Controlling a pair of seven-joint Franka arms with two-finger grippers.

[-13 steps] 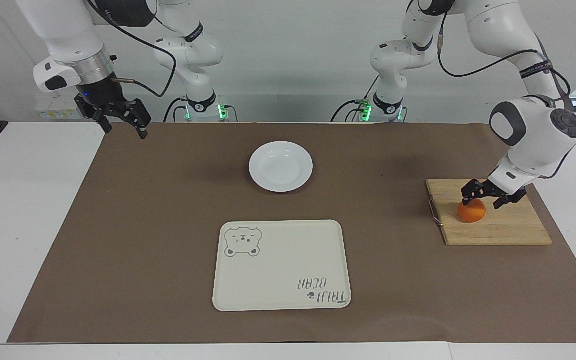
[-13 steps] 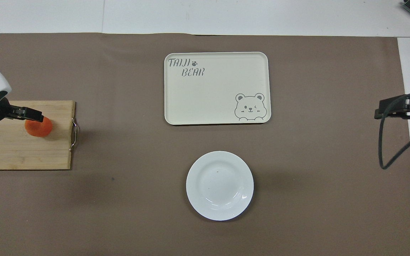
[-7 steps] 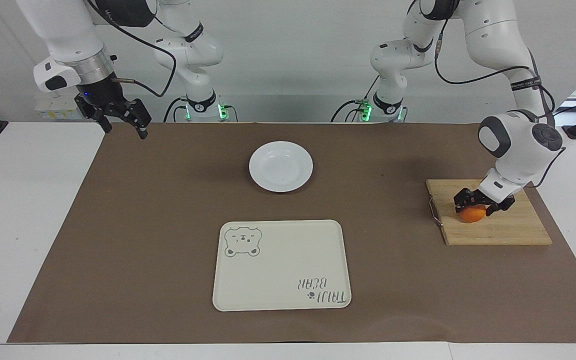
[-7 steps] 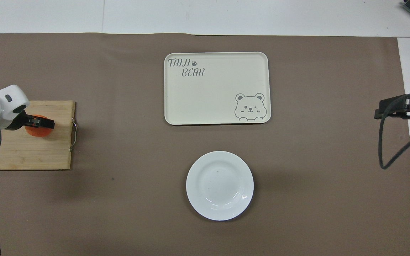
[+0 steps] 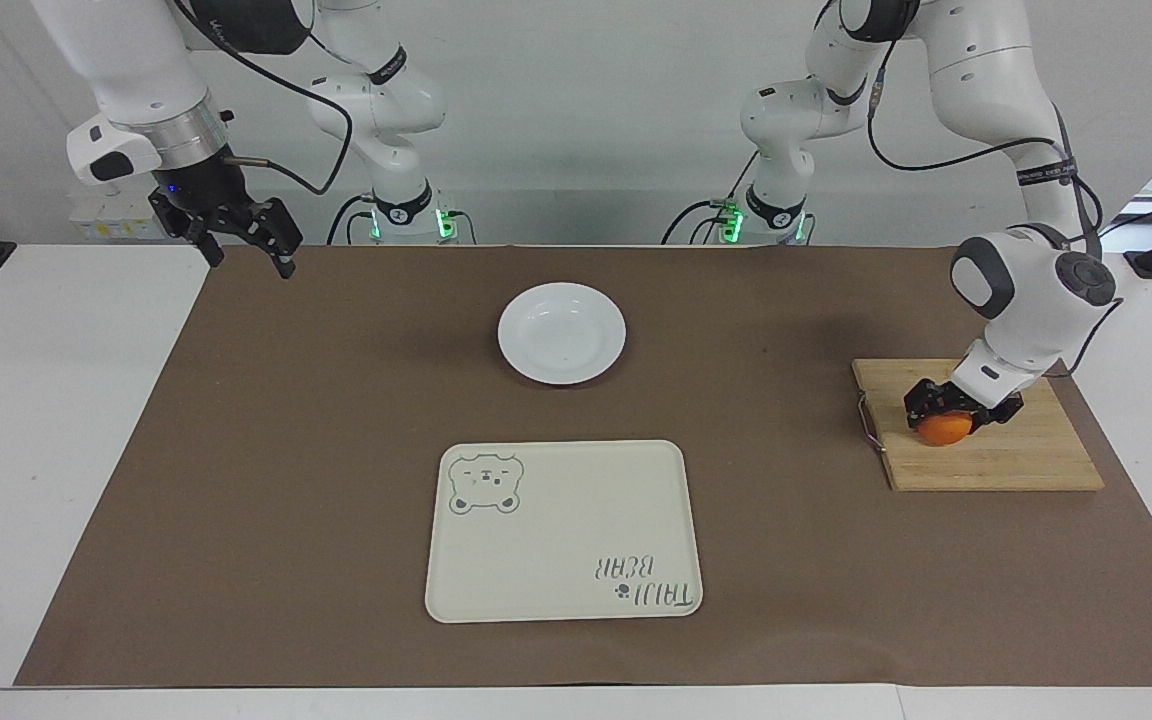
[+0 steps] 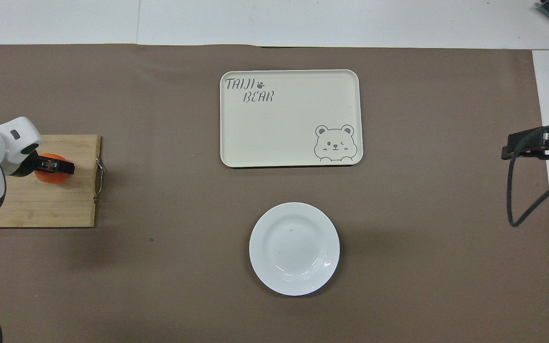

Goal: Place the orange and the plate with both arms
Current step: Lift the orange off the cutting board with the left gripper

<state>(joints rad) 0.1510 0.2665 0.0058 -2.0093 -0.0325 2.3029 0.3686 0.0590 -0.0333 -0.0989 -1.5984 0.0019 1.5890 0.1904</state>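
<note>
Robot lab: paper-covered table (image 5: pixel 236 480), bare walls

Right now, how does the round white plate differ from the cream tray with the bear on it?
The plate is round; the tray is rectangular with rounded corners. The plate is glossy plain white; the tray is cream, printed with a bear and lettering. The plate is smaller and lies nearer to the robots than the tray. Both lie flat on the brown mat with nothing on them.

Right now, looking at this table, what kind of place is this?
Probably a robotics lab: two white arms bolted at a paper-covered table, rehearsing with a plate, tray and orange.
</note>
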